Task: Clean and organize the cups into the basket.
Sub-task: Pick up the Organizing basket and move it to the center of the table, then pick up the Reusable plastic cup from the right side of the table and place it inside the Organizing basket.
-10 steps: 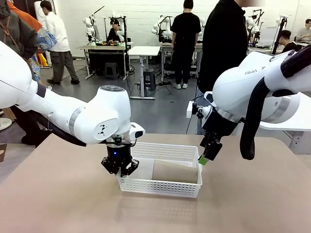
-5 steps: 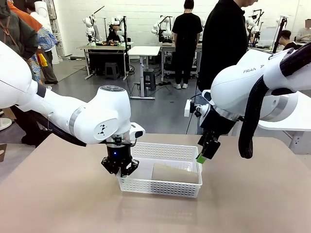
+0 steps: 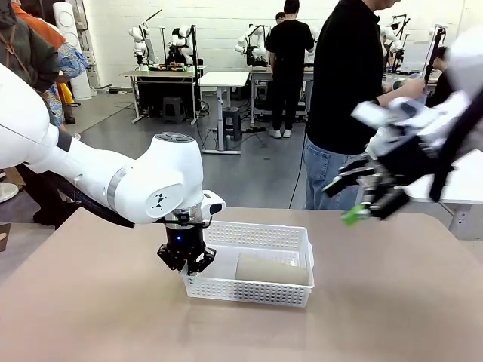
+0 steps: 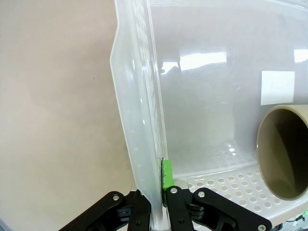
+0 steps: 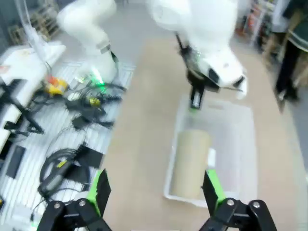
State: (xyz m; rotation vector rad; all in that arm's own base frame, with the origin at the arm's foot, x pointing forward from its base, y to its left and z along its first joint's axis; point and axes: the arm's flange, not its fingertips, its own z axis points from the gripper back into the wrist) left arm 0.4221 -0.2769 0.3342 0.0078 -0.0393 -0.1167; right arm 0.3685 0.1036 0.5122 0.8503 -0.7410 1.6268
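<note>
Basket [image 3: 249, 290] stands mid-table, with bare tan tabletop [image 3: 90, 302] open on its near, left and right sides and a strip of table beyond its far rim, where a person [image 3: 347, 83] in a black top and jeans stands. One tan cup [image 3: 273, 269] lies on its side inside, toward the basket's right end, leaving the left part of the floor free. In the left wrist view its open mouth [image 4: 288, 154] faces the camera. Left gripper [image 3: 189, 262] points straight down at the basket's near-left corner, its arm coming in low from the left. Its jaws are pinched tight on the thin side wall [image 4: 134, 120], one green pad [image 4: 166, 174] flat against the inner face. Right gripper [image 3: 339, 202] hangs above the table to the right of the basket, well apart from it, fingers angled leftward. Its jaws are spread wide, green pads [image 5: 98, 190] far apart with nothing between them. A white rectangular sticker [image 4: 277, 88] on the basket floor shows no legible print. A small black emblem [image 3: 158, 201] marks the left arm's joint. Lettering on the right arm is too blurred to read.
</note>
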